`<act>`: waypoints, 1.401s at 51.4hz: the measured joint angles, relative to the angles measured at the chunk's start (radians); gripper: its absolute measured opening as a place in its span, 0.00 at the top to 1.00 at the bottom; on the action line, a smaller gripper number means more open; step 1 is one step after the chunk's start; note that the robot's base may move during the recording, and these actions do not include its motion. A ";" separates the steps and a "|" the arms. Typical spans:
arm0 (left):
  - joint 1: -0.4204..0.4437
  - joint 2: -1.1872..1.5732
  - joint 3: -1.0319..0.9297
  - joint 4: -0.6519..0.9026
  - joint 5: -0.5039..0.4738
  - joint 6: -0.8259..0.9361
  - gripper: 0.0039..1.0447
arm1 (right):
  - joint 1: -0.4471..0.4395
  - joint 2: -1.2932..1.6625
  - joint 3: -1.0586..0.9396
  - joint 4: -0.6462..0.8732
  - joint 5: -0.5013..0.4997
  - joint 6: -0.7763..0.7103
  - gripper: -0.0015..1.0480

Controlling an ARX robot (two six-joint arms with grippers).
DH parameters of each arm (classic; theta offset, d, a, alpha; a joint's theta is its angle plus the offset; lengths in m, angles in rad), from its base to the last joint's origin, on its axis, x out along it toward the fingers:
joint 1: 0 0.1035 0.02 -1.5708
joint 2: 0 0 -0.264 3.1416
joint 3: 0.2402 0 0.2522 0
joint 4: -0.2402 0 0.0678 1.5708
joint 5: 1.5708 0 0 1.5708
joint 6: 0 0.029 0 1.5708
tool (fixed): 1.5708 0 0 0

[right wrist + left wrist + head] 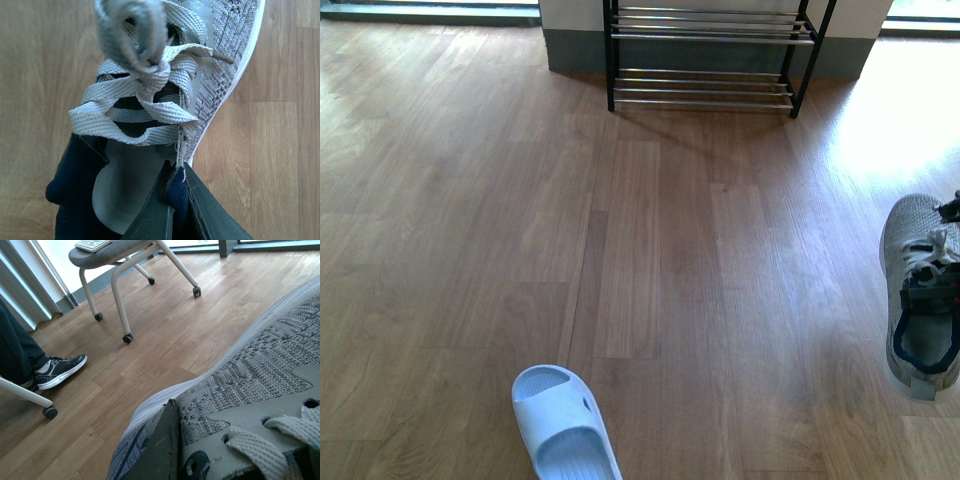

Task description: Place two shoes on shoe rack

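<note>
With the right claw [176, 200] clamped on the collar of one grey sneaker [920, 290] at the robot's right and the left claw [169, 450] apparently pinching the other sneaker [250, 370], the carry is under way; next, both must travel forward to the shoe rack [710, 55], well ahead.

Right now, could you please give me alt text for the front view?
A grey knit lace-up sneaker with a white sole shows at the right edge against a brown wooden floor. A black-framed rack of chrome bars stands at the far wall; a pale blue slide sandal lies nearest the camera.
</note>
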 joint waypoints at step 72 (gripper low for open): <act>0.000 0.000 0.000 0.000 -0.001 0.000 0.99 | -0.128 -1.460 -0.623 -0.164 -0.601 0.082 0.98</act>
